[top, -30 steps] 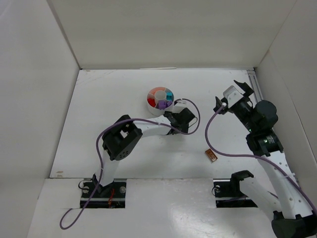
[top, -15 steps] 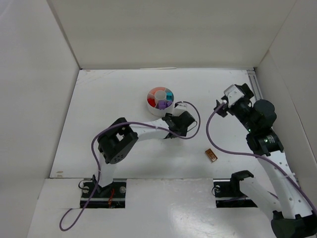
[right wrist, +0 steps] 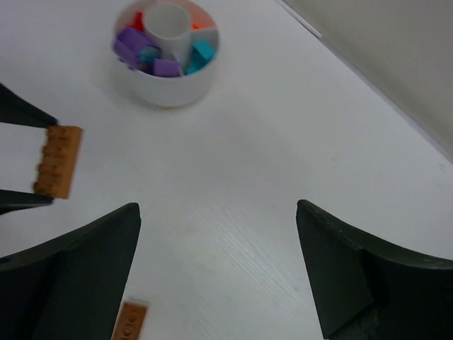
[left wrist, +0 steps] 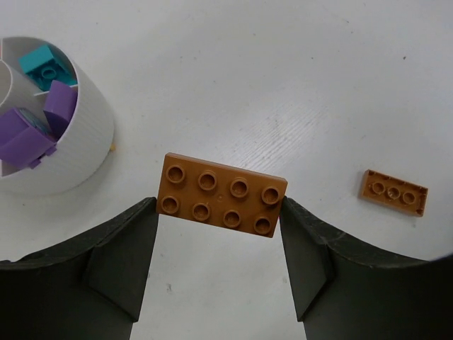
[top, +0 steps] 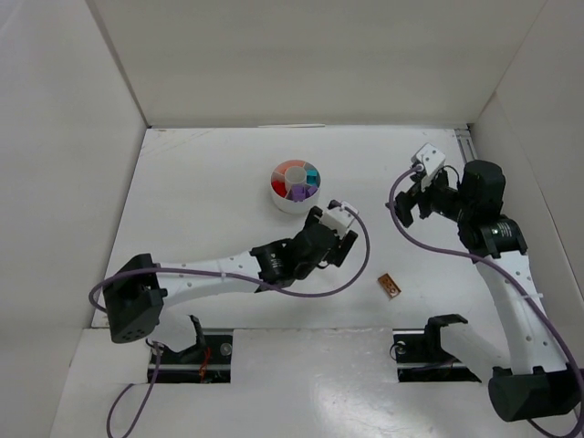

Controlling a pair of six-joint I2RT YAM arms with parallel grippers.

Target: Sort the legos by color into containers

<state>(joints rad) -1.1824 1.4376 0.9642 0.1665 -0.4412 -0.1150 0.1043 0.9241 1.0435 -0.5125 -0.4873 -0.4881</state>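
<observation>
Lego plate (left wrist: 222, 195), brown, eight studs in two rows, is pinched by its short ends between the left gripper (left wrist: 219, 216) fingers, just near-right of the dish (left wrist: 81, 134). Left wrist view shows the studs. Top view hides this plate under the gripper, showing only a second brown plate (top: 391, 286) lying farther right on the table (top: 201, 182). Empty right gripper (right wrist: 219, 237) is spread wide.

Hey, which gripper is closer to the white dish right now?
Left. The left gripper, holding a brown brick, is close beside the dish; the right gripper hangs open, well off to its right.
</observation>
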